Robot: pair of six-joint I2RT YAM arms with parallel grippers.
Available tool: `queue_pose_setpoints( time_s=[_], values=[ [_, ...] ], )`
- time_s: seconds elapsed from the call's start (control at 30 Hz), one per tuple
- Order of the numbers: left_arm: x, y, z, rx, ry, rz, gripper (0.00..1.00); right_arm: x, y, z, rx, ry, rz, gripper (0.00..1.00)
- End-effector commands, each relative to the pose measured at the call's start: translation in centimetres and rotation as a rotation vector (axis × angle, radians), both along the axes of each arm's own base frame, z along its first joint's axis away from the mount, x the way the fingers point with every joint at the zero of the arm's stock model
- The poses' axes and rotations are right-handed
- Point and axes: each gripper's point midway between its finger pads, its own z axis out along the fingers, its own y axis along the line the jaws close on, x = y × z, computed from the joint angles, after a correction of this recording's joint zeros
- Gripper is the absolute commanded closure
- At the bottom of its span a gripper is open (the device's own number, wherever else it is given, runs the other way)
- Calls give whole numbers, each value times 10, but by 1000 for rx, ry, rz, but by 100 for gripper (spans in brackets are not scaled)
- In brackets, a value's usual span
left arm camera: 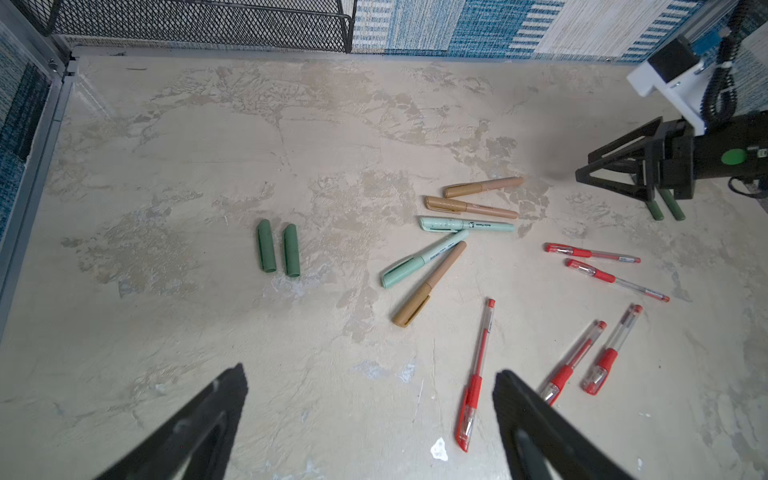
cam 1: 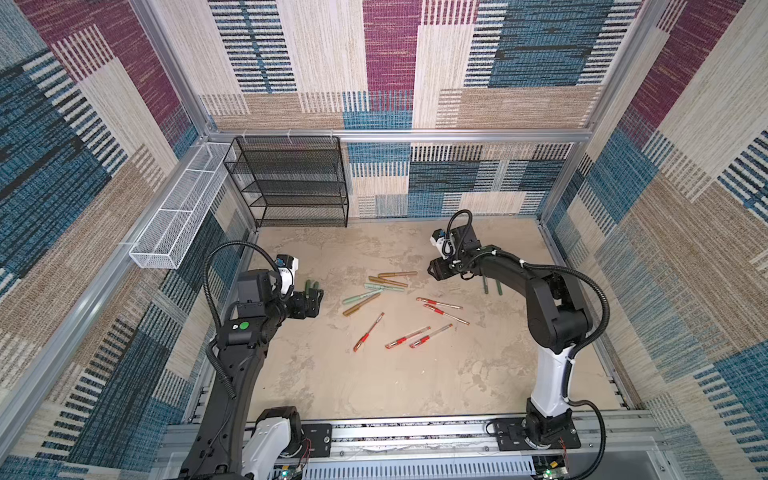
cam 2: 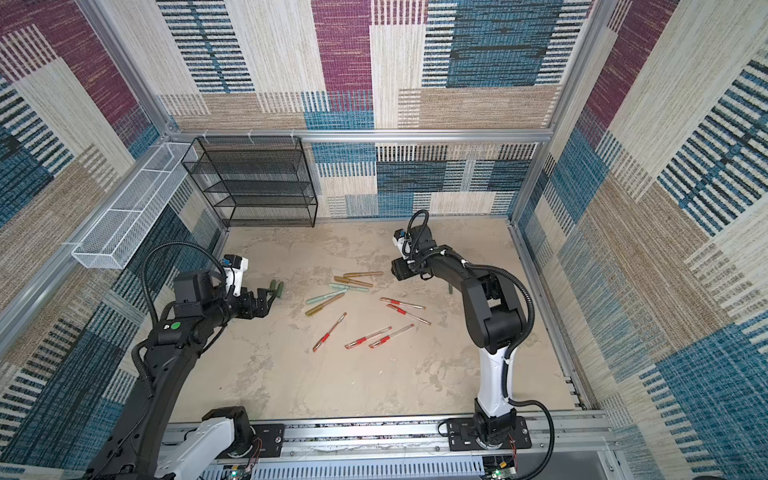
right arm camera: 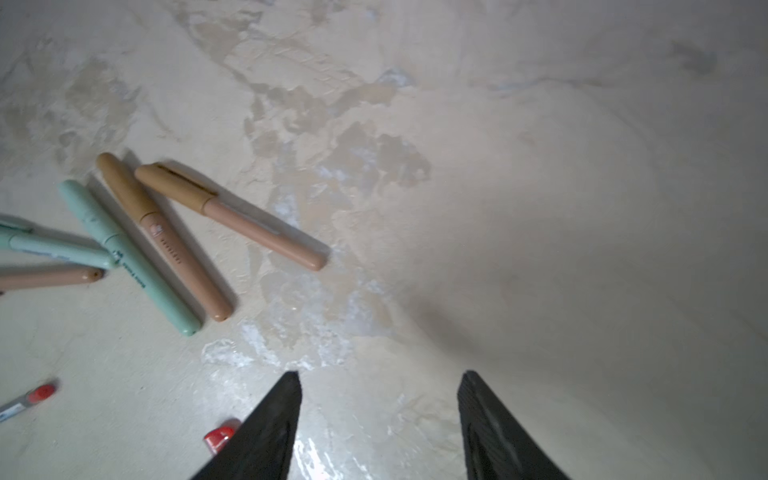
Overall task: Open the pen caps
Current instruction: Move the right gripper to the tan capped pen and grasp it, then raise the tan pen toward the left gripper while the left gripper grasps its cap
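Dark green plastic shows on two loose pen caps point(left arm camera: 266, 251) that lie side by side, almost touching, on the mottled beige table point(cam 1: 415, 386). We take the bundle of capped markers point(cam 1: 380, 289) in the middle of the table as our landmark. In both top views the green caps sit well to the left of that bundle. Two dark green barrels point(cam 1: 492, 286) lie well to its right, close together.

The bundle holds three brown markers and two mint ones, each with its own cap seated on it, such as the golden brown cap point(right arm camera: 174, 183) in the right wrist view. Five slim red pens point(cam 1: 417, 330) are scattered on the near side of the bundle, toward the arm bases.

The left gripper point(left arm camera: 370, 374) hovers left of the bundle, just beside the green caps. Its jaws are spread wide and nothing lies between them. The right gripper point(right arm camera: 380, 376) hangs to the right of the bundle, above bare table near the green barrels. Its jaws also stand apart and are empty.
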Motion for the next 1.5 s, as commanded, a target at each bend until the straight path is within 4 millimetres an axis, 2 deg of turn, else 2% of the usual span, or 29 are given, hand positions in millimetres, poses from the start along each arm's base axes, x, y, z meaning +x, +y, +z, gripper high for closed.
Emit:
queue_pose_setpoints(
  time_s=[0.0,0.13,0.33,0.47,0.73,0.9,1.0,1.27,1.4,1.47],
  values=[
    [1,-2,7,7,-29,-18,4,-1,44,3,25,-79,207,32],
    [1,-1,5,3,-20,-15,4,16,64,-8,13,-50,242,32],
    [0,0,5,10,-18,-14,4,23,89,-18,-3,-41,313,32],
    [1,0,5,4,-23,-13,4,18,103,-26,5,-25,366,33],
    [2,0,3,6,-21,-15,4,17,101,-53,-33,28,355,41],
    [3,1,4,6,-18,-9,4,15,93,-62,-73,43,332,53],
    [1,0,2,7,-19,-16,4,18,83,-68,-131,27,306,63],
    [1,0,2,8,-21,-17,4,11,70,-57,-149,-17,280,88],
    [1,-3,5,-4,-28,-32,3,5,70,-46,-118,-28,269,91],
    [-2,-10,6,-23,-34,-66,2,6,70,-33,-97,-65,249,93]
  ],
)
